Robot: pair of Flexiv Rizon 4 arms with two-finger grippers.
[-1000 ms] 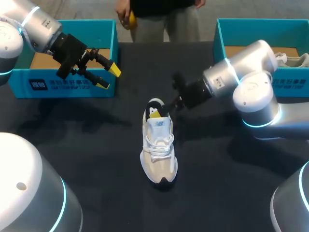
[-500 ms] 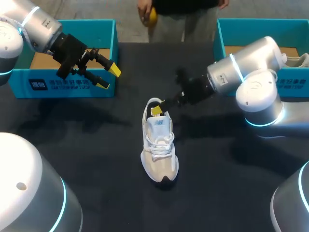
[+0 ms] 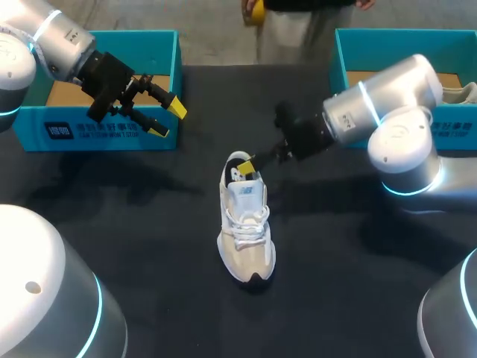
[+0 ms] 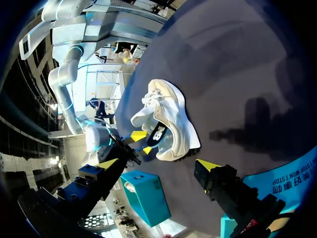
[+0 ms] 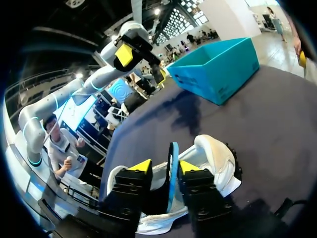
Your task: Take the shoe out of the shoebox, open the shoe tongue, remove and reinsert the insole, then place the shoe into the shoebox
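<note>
While the left gripper [image 3: 168,118] hangs spread at upper left, the right gripper [image 3: 245,165] is closing on the insole [image 5: 173,151] at the centre shoe's [image 3: 246,224] heel, toe pointing toward the bottom.

right gripper [image 3: 246,165] drawn slightly back and up, insole [image 5: 172,156] raised from shoe [image 3: 246,224] heel

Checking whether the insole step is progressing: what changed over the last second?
The right gripper, at the heel opening of the shoe, drew back slightly toward the far right, its arm shifting with it. The shoe and the left gripper by the left shoebox stayed put.
</note>
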